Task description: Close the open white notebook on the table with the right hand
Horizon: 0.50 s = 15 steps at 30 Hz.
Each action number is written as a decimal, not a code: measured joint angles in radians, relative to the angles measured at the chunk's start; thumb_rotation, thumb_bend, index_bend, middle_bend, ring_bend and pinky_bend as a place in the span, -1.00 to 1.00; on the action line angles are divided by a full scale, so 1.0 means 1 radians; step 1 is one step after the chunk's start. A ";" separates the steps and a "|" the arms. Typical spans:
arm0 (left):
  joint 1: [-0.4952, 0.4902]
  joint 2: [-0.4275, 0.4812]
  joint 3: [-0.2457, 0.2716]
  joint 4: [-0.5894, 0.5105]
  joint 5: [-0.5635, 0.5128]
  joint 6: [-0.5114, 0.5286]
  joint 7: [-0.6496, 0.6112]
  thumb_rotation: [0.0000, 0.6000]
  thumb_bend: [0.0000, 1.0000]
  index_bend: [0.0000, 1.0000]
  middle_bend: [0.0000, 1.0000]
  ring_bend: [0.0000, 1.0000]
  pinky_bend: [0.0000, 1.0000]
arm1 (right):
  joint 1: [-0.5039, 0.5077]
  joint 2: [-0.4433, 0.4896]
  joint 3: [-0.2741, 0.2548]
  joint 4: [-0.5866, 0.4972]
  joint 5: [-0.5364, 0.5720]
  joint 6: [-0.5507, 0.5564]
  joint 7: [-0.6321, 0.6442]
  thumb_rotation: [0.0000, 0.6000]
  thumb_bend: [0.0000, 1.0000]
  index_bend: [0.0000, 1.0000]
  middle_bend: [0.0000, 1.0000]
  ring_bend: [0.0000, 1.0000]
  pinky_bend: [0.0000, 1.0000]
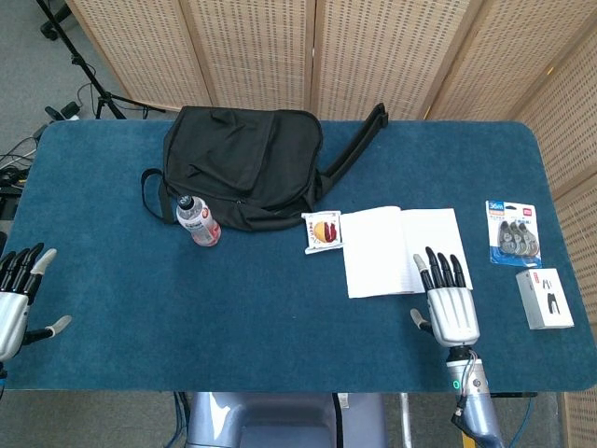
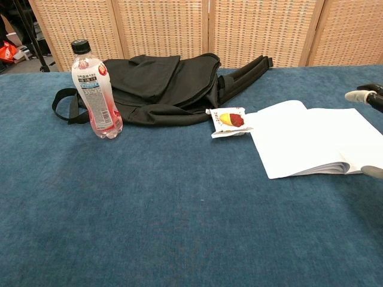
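A black bag (image 1: 244, 166) lies at the back of the blue table (image 1: 140, 299), with a bottle (image 1: 198, 221) standing just in front. A snack packet (image 1: 323, 231) lies near the bag; 2 small packages (image 1: 512, 233) (image 1: 545, 298) sit at the right edge.

blue table (image 1: 280, 308), open notebook (image 1: 392, 250), black bag (image 1: 244, 166), bottle (image 1: 199, 222), snack packet (image 1: 324, 231)

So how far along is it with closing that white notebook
Nothing is done yet: the white notebook lies open and flat on the table. In hand: the right hand is open, its fingers spread over the notebook's near right corner, with no page gripped. Left to do: catch the right-hand pages and fold them over to the left.
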<state>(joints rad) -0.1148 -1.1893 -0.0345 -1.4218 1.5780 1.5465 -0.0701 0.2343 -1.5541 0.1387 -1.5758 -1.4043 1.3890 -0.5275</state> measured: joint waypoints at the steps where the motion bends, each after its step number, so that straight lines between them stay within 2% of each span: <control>1: 0.000 0.000 0.000 0.000 0.000 0.000 0.000 0.84 -0.89 -1.00 -1.00 -1.00 -1.00 | 0.001 -0.005 -0.001 0.007 0.004 -0.003 0.002 1.00 -0.50 -0.99 -1.00 -1.00 -1.00; 15: -0.002 -0.004 0.001 0.001 0.001 -0.003 0.005 0.84 -0.89 -1.00 -1.00 -1.00 -1.00 | 0.038 -0.067 0.000 0.057 0.029 -0.041 0.025 1.00 -0.50 -0.99 -1.00 -1.00 -1.00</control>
<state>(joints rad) -0.1167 -1.1930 -0.0331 -1.4210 1.5789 1.5434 -0.0647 0.2724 -1.6210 0.1385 -1.5184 -1.3755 1.3478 -0.5020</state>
